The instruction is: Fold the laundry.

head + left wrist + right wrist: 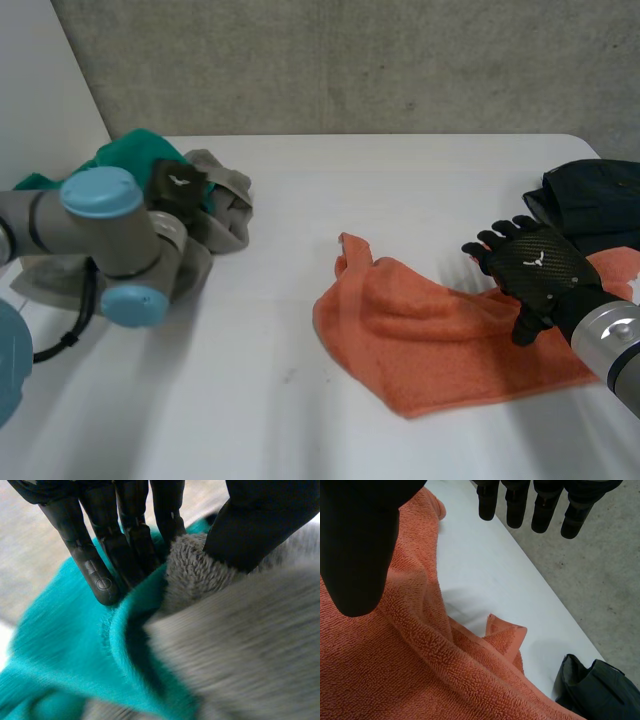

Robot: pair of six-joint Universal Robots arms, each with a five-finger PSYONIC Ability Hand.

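Right hand [535, 268], wide and empty above the towel [430, 340], should drop to a towel corner and pinch one layer only. Left hand [178, 186], far from the towel, pinches grey cloth [250, 650].

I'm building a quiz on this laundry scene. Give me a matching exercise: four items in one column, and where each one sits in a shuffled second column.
1 orange towel
2 grey cloth
3 dark garment
4 teal cloth

A at the table's right edge, beyond the right hand
B pinched between the left hand's thumb and fingers
C crumpled under the open right hand
D pressed by the left hand's fingertips

Pairs: 1-C, 2-B, 3-A, 4-D
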